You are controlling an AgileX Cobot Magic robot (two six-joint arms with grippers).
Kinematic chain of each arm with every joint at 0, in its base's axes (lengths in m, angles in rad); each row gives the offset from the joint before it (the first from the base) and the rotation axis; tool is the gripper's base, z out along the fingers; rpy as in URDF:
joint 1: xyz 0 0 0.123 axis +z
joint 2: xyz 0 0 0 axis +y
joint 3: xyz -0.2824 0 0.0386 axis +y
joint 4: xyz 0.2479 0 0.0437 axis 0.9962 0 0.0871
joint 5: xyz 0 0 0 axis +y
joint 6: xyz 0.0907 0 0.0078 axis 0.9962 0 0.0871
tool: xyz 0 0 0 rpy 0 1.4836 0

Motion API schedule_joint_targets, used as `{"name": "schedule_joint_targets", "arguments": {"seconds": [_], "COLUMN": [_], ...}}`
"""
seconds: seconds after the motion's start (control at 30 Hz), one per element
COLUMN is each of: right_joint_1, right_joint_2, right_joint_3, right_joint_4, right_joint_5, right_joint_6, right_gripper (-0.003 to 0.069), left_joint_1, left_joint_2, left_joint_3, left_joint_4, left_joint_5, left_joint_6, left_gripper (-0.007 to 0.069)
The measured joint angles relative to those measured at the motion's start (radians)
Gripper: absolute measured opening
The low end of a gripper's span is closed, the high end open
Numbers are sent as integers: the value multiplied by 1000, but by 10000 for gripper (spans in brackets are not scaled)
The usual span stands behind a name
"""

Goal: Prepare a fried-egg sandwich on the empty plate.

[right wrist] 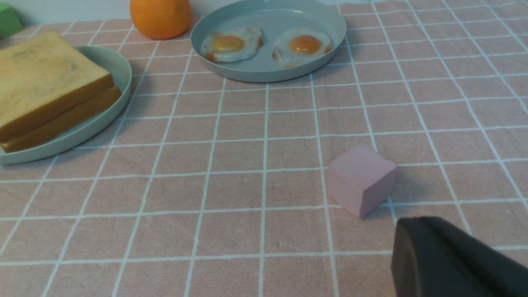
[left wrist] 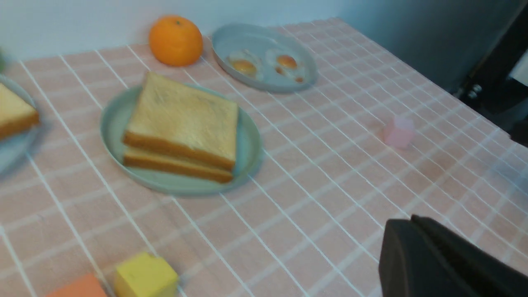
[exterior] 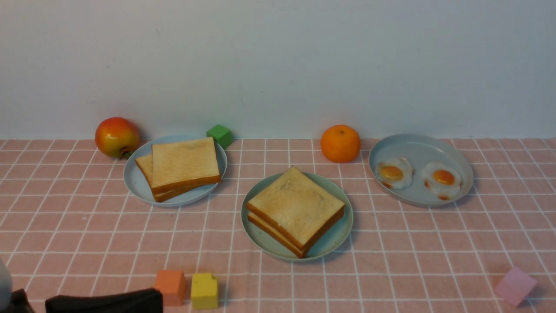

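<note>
Two golden toast slices lie stacked on the mint-green plate at the table's middle. No egg shows between them. Two fried eggs lie in the grey plate at the back right. My left gripper is shut and holds nothing, raised at the front left beside the cubes. My right gripper is shut and holds nothing, near the pink cube; it is outside the front view.
A pale blue plate with two toast slices sits back left, an apple and a green cube beside it. An orange stands behind the middle plate. Orange, yellow and pink cubes line the front.
</note>
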Motion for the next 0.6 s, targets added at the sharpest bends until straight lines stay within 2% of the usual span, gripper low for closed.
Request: {"name": "schedule_joint_targets", "arguments": {"seconds": [0.07,0.13,0.23,0.43,0.53,0.6], "right_joint_1": [0,0,0,0,0,0], "right_joint_2": [0,0,0,0,0,0], "right_joint_3": [0,0,0,0,0,0], "right_joint_4": [0,0,0,0,1,1], "right_joint_5": [0,0,0,0,0,0], "right_joint_6": [0,0,0,0,0,0], "right_gripper": [8,9,12,16,20,22], "left_joint_1": [46,152,299,565,635,654], "left_joint_2": [-38,-123,-242,-467,-485,-486], "left_joint_3": [37,91,164,316,340,340], "left_joint_4": [11,23,53,75,79,79], "left_joint_5": [-65,-116,-108,31,198,252], "left_joint_6": [-15,-39,-50,-84,-133,-154], "left_gripper": [13,13,13,13,13,13]}}
